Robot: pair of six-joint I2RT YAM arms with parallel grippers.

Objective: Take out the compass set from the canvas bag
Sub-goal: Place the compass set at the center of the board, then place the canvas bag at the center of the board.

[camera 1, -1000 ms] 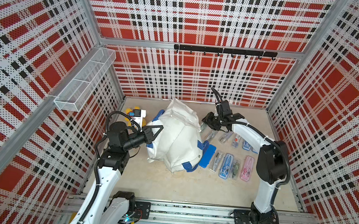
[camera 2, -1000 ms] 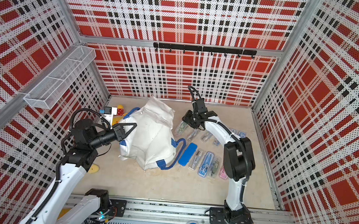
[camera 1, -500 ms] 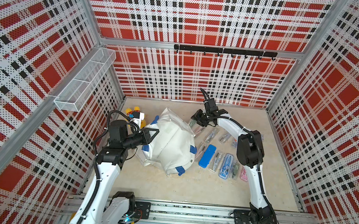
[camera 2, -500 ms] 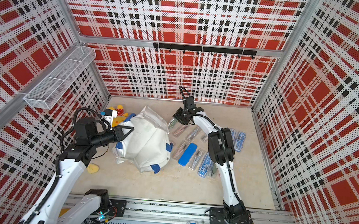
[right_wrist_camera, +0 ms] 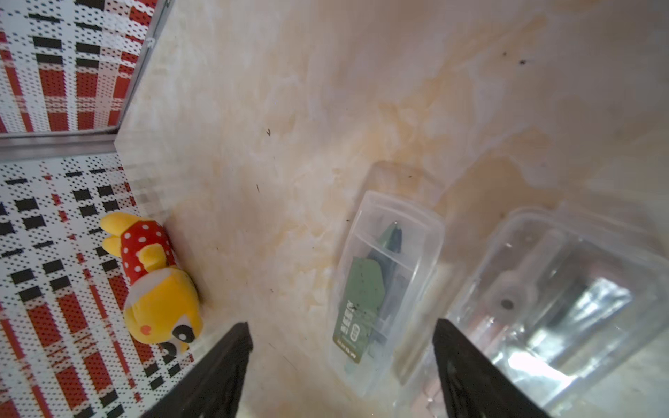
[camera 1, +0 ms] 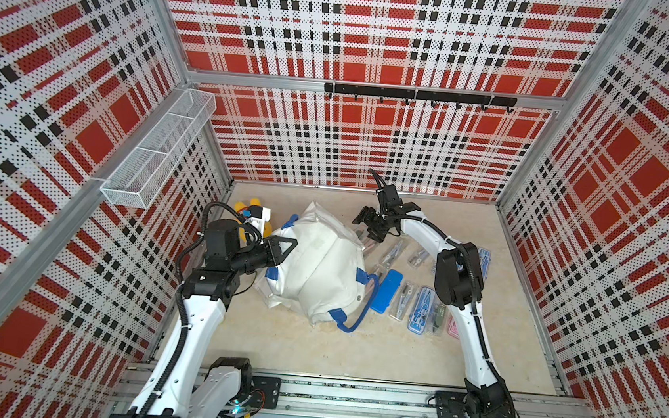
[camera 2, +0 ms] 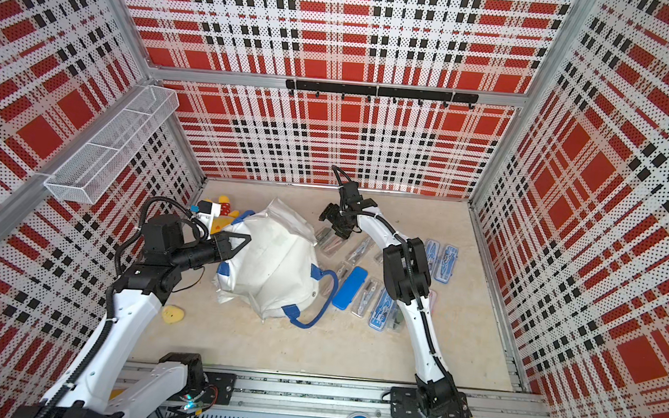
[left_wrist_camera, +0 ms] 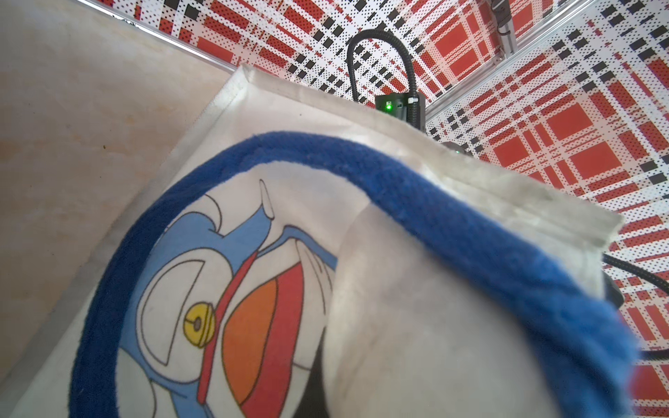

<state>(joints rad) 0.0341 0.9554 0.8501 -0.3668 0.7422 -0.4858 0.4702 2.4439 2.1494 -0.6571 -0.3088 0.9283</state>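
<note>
The white canvas bag (camera 1: 314, 274) with blue handles is held up over the table in both top views (camera 2: 274, 267). My left gripper (camera 1: 282, 249) is shut on the bag's left edge. In the left wrist view the bag's cartoon cat print (left_wrist_camera: 231, 300) and blue handle (left_wrist_camera: 452, 213) fill the frame, hiding the fingers. A compass set in a clear case (right_wrist_camera: 383, 286) with a green compass inside lies flat on the table by the bag's far right side. My right gripper (right_wrist_camera: 340, 325) hangs open just above it (camera 1: 372, 232), holding nothing.
Several more compass cases lie right of the bag: a clear one (right_wrist_camera: 561, 289), a solid blue one (camera 1: 385, 291) and blue-tinted ones (camera 1: 421, 308). Plush toys (camera 1: 250, 211) sit at the back left, one (right_wrist_camera: 155, 286) against the wall. A wire basket (camera 1: 159, 157) hangs on the left wall.
The bag has sunk a little but is still held up over the table. My right arm moved left toward the bag's far side, and its jaws opened, leaving the clear case on the table.
</note>
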